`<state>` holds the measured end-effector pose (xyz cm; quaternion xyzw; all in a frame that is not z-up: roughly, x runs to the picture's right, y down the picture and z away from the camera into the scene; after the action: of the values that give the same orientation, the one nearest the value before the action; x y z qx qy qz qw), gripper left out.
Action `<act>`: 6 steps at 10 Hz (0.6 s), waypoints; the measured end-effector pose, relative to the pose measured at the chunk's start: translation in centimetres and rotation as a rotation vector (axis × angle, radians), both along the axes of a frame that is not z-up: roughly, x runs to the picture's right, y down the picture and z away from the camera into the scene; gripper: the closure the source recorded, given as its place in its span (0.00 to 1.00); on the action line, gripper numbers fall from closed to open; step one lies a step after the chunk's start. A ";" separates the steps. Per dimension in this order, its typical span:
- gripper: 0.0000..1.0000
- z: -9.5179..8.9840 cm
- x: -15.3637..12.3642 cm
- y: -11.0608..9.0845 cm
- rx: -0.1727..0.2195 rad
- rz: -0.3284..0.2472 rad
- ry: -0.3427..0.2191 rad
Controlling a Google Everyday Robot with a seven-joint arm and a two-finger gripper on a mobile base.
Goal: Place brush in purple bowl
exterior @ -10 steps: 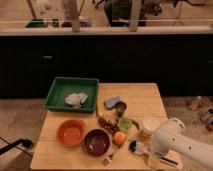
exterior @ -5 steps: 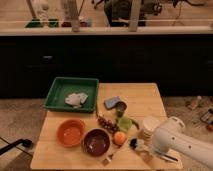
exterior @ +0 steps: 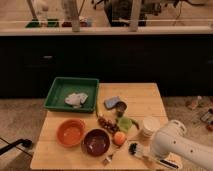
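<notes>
The brush (exterior: 134, 148) lies on the wooden table (exterior: 135, 95) near the front edge, its round dark head pointing left and its whitish neck running right under the arm. The purple bowl (exterior: 96, 142) stands to its left, past an orange fruit (exterior: 119, 138), and holds nothing. My gripper (exterior: 146, 152) sits at the end of the white arm (exterior: 175, 145), low over the table at the brush's neck. The arm hides the handle.
An orange bowl (exterior: 70, 132) stands left of the purple bowl. A green tray (exterior: 60, 85) with a white cloth (exterior: 76, 99) is at the back left. Grapes (exterior: 106, 123), a green item (exterior: 125, 123), a blue sponge (exterior: 111, 102), a can (exterior: 120, 107) and a white cup (exterior: 150, 126) fill the middle.
The arm has shifted a little over the table's front right corner. The brush has shifted slightly toward the front, and the bowls have stayed where they were.
</notes>
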<state>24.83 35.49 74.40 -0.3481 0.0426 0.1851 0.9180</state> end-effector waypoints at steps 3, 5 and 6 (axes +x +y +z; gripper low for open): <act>1.00 -0.7 0.1 -1.2 0.039 0.007 -0.016; 1.00 -1.2 0.3 -2.3 0.063 0.014 -0.020; 1.00 -1.4 0.1 -2.9 0.079 0.007 -0.021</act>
<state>24.96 32.60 72.99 -0.3139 0.0243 0.1860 0.9308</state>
